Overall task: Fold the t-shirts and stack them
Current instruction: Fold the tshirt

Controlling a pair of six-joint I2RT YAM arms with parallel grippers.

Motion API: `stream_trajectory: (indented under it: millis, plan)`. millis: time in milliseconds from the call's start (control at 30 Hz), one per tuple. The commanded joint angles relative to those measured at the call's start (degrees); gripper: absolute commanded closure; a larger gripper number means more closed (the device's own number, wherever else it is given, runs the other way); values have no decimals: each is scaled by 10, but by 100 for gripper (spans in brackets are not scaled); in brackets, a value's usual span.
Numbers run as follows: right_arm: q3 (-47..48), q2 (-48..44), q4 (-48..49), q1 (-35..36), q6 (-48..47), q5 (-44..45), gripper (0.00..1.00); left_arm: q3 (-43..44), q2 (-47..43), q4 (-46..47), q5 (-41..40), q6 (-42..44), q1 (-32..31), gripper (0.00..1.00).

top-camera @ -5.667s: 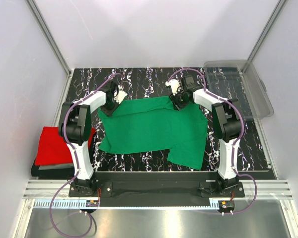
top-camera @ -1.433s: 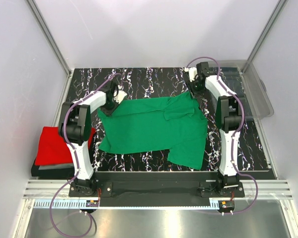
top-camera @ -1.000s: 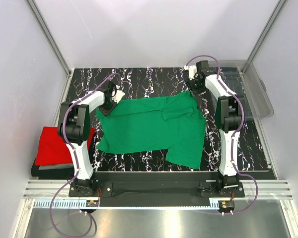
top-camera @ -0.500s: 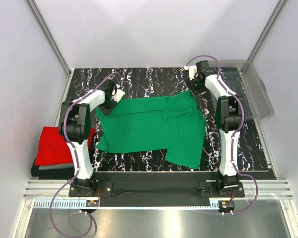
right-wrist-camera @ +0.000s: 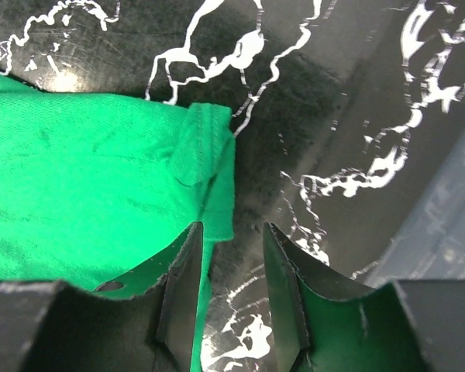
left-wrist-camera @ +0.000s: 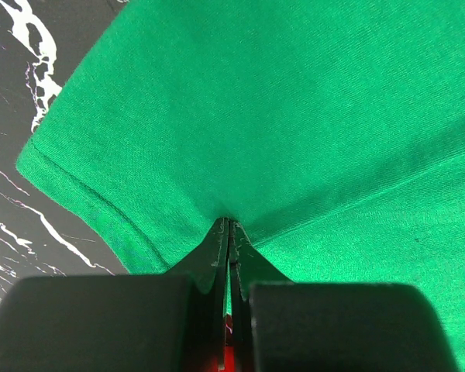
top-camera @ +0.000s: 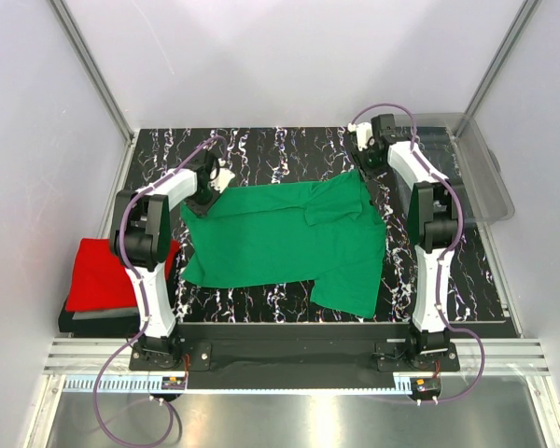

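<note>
The bright green t-shirt (top-camera: 280, 238) lies spread on the black marbled table, with a rumpled fold near its far right. My left gripper (top-camera: 208, 189) is shut on the shirt's far left corner; the left wrist view shows the jaws (left-wrist-camera: 229, 226) pinched on green cloth (left-wrist-camera: 310, 116). My right gripper (top-camera: 365, 161) is open at the shirt's far right corner. In the right wrist view (right-wrist-camera: 231, 236) the hem of the green cloth (right-wrist-camera: 85, 178) lies by the left finger. A folded red tee (top-camera: 101, 269) rests on a folded grey one (top-camera: 91, 315) at the left edge.
A clear plastic bin (top-camera: 462, 173) stands at the back right, close to my right gripper; its wall shows in the right wrist view (right-wrist-camera: 449, 232). White walls and metal rails enclose the table (top-camera: 280, 149). Both arm bases stand at the near edge.
My right gripper has moved right along the shirt's far edge to its far right corner, leaving a fold there. The left gripper has stayed shut; the shirt shifted slightly left.
</note>
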Motion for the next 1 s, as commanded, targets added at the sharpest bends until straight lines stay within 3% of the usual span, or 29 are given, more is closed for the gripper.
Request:
stream_trajectory:
  millis: [0, 967]
  plan:
    - [-5, -52, 19, -7, -10, 15, 57, 16, 6, 0, -6, 5, 4, 100]
    - [3, 19, -37, -8, -32, -25, 57, 19, 12, -1, -13, 7, 1, 100]
